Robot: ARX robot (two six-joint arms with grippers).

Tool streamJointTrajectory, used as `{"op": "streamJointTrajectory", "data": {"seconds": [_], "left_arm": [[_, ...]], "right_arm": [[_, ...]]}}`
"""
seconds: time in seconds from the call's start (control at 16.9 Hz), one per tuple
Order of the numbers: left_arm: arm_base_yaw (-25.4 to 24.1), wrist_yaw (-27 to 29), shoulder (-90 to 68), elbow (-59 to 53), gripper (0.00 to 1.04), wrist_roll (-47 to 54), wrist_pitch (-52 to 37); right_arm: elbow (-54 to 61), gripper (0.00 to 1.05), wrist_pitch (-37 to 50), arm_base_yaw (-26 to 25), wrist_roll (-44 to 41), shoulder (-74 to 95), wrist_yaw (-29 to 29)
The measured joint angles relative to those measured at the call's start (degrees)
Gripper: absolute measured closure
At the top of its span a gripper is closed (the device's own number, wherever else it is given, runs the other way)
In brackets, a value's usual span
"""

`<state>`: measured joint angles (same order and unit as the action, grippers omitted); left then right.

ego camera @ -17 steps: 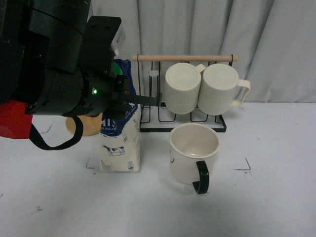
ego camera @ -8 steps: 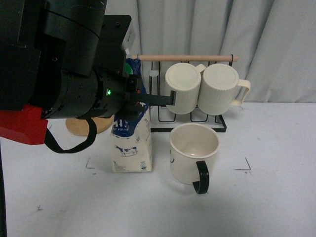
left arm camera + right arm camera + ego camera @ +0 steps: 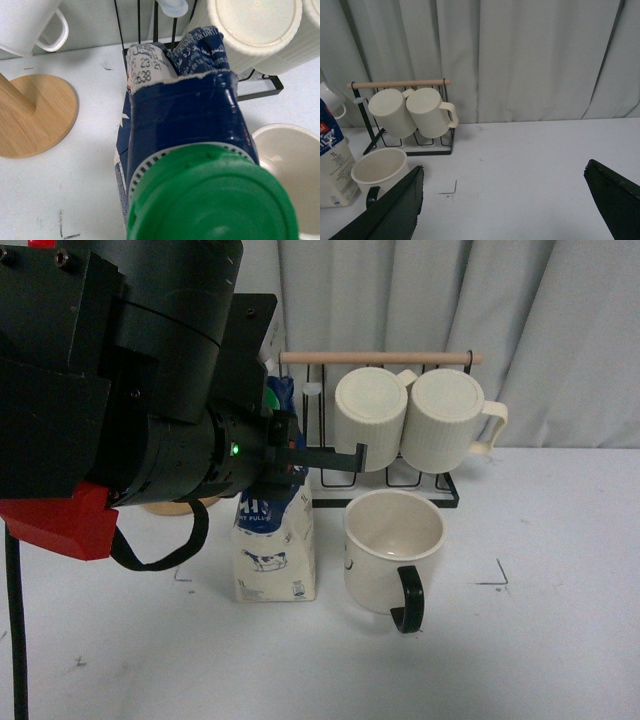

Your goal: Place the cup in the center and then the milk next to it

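Note:
The cup (image 3: pixel 393 545), cream with a black handle turned to the front, stands upright on the center (image 3: pixel 330 640), between its black corner marks. The milk (image 3: pixel 273 560), a blue and white carton, is upright just left of the cup with a narrow gap between them. My left gripper (image 3: pixel 287 448) is shut on the carton's top. In the left wrist view the milk's green cap (image 3: pixel 215 200) fills the foreground and hides the fingers; the cup's rim (image 3: pixel 295 165) shows beside it. My right gripper (image 3: pixel 504 205) hangs open over bare table, right of the cup (image 3: pixel 377 170) and the milk (image 3: pixel 332 165).
A black wire rack (image 3: pixel 385 490) with a wooden bar holds two ribbed cream mugs (image 3: pixel 410 420) right behind the cup. A round wooden base (image 3: pixel 35 115) and a small white mug (image 3: pixel 30 25) sit left of the milk. A corner mark (image 3: pixel 497 580) lies right of the cup.
My left arm has carried the milk to the right, from the left corner mark to just beside the cup. The cup has not moved.

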<state>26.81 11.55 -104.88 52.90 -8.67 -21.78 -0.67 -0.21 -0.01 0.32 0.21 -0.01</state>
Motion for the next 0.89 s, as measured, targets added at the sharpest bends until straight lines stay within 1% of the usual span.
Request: {"op": "streamJointTrajectory", "data": {"seconds": [0.59,0.65,0.71,0.83,0.89], "left_arm": [[0.87,-0.15,-0.77,-0.11,1.01,-0.33,-0.20],[1.09,-0.28,-0.85,-0.11,0.95,-0.37,-0.31],[1.11,-0.85,-0.68,-0.09,0.63,-0.39,-1.20],[0.94,-1.55,0.96,-0.68,0.41,-1.51,-0.55],[0.90,-2.03,2.80,-1.44,0.32,-2.14,0.24]], "right_arm": [[0.00,0.06,0.00,0.00,0.00,0.00,0.00],[0.00,0.06,0.00,0.00,0.00,0.00,0.00],[0.00,0.06,0.00,0.00,0.00,0.00,0.00],[0.00,0.06,0.00,0.00,0.00,0.00,0.00],[0.00,0.06,0.00,0.00,0.00,0.00,0.00]]}}
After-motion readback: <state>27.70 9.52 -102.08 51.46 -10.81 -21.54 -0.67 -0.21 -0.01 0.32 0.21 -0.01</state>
